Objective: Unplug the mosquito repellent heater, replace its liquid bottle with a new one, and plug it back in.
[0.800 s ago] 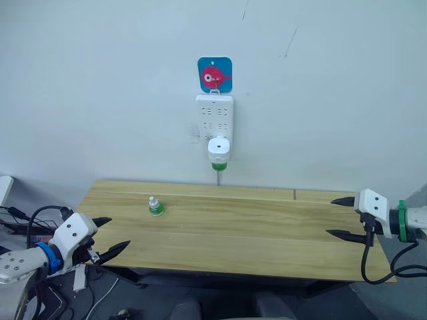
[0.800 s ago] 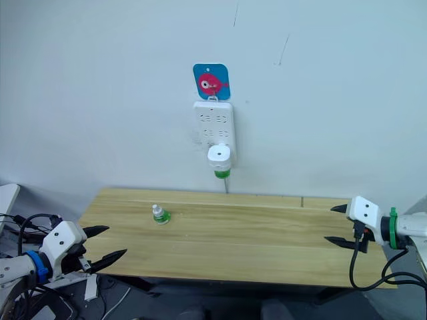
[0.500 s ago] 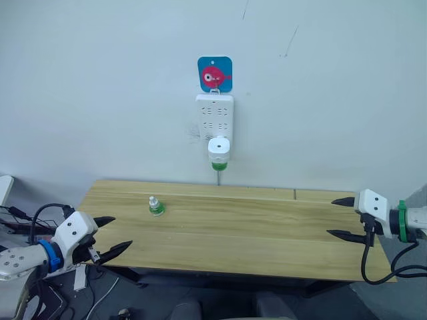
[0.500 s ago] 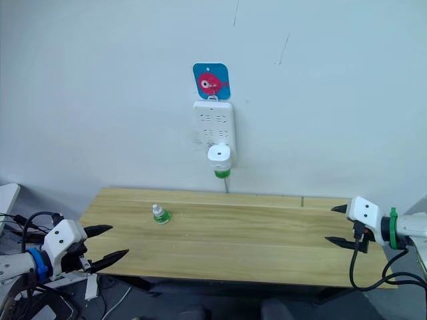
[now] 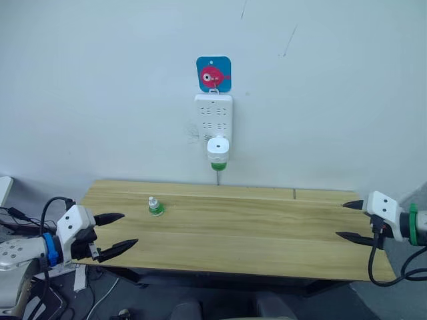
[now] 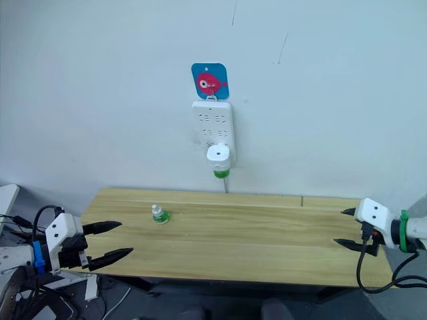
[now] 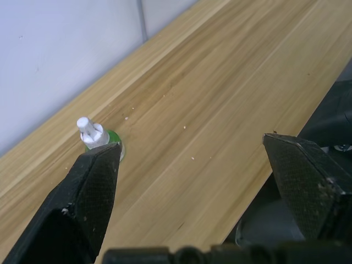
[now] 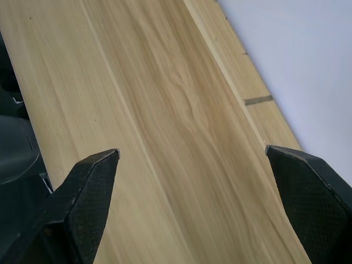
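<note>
Rounded white plastic heater (image 5: pixel 217 147) on strip (image 5: pixel 213 117), grainy wooden table (image 5: pixel 267 233)

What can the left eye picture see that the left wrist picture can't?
The left eye view, unlike the left wrist view, shows the mosquito repellent heater plugged into the power strip on the wall, the fish sticker and the right claw, open. The left wrist view alone gives a close look along the left claw's two black fingers, open. Both show the wooden table and the small green bottle standing on it.
</note>
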Robot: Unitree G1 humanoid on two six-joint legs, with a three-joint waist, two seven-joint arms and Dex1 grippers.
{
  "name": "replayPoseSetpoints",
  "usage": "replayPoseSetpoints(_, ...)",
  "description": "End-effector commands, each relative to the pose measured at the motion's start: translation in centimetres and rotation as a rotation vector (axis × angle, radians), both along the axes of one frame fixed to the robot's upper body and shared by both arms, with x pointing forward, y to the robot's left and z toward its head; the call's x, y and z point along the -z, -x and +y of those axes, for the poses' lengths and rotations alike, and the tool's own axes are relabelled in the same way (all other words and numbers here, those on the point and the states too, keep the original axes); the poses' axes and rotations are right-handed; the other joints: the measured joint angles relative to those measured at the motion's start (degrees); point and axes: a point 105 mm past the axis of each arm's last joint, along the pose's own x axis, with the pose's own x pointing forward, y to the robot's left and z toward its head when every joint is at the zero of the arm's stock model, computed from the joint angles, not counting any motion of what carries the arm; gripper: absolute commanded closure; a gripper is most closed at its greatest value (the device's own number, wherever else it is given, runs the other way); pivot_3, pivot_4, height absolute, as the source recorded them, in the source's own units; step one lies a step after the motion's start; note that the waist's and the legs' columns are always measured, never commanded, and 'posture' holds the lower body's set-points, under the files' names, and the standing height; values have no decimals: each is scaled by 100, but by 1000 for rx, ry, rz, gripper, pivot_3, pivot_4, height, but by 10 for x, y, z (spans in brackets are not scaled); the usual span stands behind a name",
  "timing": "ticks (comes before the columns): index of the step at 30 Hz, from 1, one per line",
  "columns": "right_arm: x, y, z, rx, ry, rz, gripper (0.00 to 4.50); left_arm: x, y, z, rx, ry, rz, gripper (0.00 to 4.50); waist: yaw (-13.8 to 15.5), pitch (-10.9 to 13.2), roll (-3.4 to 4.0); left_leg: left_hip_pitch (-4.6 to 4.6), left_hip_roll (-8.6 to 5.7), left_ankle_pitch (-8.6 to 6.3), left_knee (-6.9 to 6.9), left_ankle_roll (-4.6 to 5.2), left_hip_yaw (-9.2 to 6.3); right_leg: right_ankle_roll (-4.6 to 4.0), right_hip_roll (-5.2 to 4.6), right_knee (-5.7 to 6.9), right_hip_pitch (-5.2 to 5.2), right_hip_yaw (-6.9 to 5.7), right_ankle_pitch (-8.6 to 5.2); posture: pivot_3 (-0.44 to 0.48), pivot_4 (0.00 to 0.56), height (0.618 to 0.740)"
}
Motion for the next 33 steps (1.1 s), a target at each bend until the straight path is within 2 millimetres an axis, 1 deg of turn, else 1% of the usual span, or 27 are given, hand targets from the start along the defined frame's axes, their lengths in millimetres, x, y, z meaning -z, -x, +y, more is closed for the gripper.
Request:
replayPoseSetpoints(1, -16, -2, 0, -3, 0, -50, 41, -8, -9, 9, -34, -36, -46, 0, -1, 2, 2, 0, 0, 0, 0, 0, 0, 0, 0, 0, 0, 0, 0, -37, 63, 725)
replayPoseSetpoints(4, -17, 0, 2, -1, -7, -54, 41, -11, -11, 12, -53, -5, -41, 0, -8, 14, 8, 0, 0, 0, 0, 0, 0, 0, 1, 0, -1, 0, -1, -43, 69, 725)
replayPoseSetpoints(7, -17, 3, 3, 4, -17, -57, 41, -14, -15, 21, -98, -22, -74, 0, -18, 30, 8, 0, 0, 0, 1, 0, 2, 1, 0, 0, -1, 3, 0, -47, 73, 725)
replayPoseSetpoints(10, -20, 4, 7, 14, -44, -73, 41, -25, -29, 23, -160, -11, -136, 0, -17, 83, -4, 0, 1, 0, 1, 0, 1, 0, 1, 1, 0, 1, -1, -62, 83, 725)
replayPoseSetpoints(12, -26, 5, 15, 8, -74, -93, 41, -35, -42, 14, -180, 27, -148, 0, -19, 123, -5, -2, 1, 0, 4, 0, 0, 2, 1, 2, 0, 1, 0, -87, 95, 725)
replayPoseSetpoints(15, -45, 5, 36, -6, -151, -148, 41, -59, -63, -13, -136, 125, -206, 0, -7, 173, -8, -10, 0, 0, 10, 0, -1, 5, 0, 2, 0, 0, 2, -125, 111, 725)
replayPoseSetpoints(18, -73, 5, 70, -14, -282, -212, 41, -80, -84, -36, -91, 187, -244, 0, -57, 247, -13, -16, -1, 0, 17, -1, -2, 16, 1, 2, -3, 1, 7, -159, 128, 725)
replayPoseSetpoints(20, -92, 4, 94, -25, -366, -257, 41, -94, -98, -50, -66, 235, -266, 0, -144, 302, -21, -18, 0, 0, 23, -1, -7, 21, 5, 4, -2, 0, 10, -172, 138, 725)
replayPoseSetpoints(23, -113, 4, 120, -41, -448, -308, 41, -108, -116, -62, -58, 260, -314, 0, -229, 357, -33, -26, -1, 1, 28, -1, -9, 29, 5, 3, -4, 0, 15, -194, 151, 725)
replayPoseSetpoints(25, -131, 3, 141, -48, -533, -355, 41, -117, -129, -72, -54, 289, -355, 0, -327, 410, -50, -24, -2, 0, 28, -1, -6, 31, 4, 0, -2, 5, 16, -217, 163, 725)
replayPoseSetpoints(26, -138, 3, 149, -50, -562, -371, 41, -120, -133, -77, -46, 308, -363, 0, -368, 442, -51, -28, -2, 1, 29, -1, -7, 34, 4, 0, -5, 5, 19, -222, 166, 725)
replayPoseSetpoints(28, -146, 3, 159, -48, -595, -383, 41, -123, -137, -81, -40, 332, -373, 0, -460, 479, -54, -32, -2, 1, 32, -1, -7, 37, 4, 0, -7, 6, 21, -232, 171, 725)
replayPoseSetpoints(31, -155, 2, 171, -48, -633, -400, 0, -123, -146, -85, -50, 369, -380, 622, -516, 513, -66, -37, -2, 0, 29, 0, -8, 38, 3, -1, -13, 4, 22, -242, 178, 725)
replayPoseSetpoints(33, -158, 1, 176, -50, -642, -405, 0, -122, -150, -88, -57, 371, -387, 1200, -535, 556, -69, -41, -1, 0, 26, 0, -9, 37, 4, -1, -20, 4, 22, -247, 183, 725)
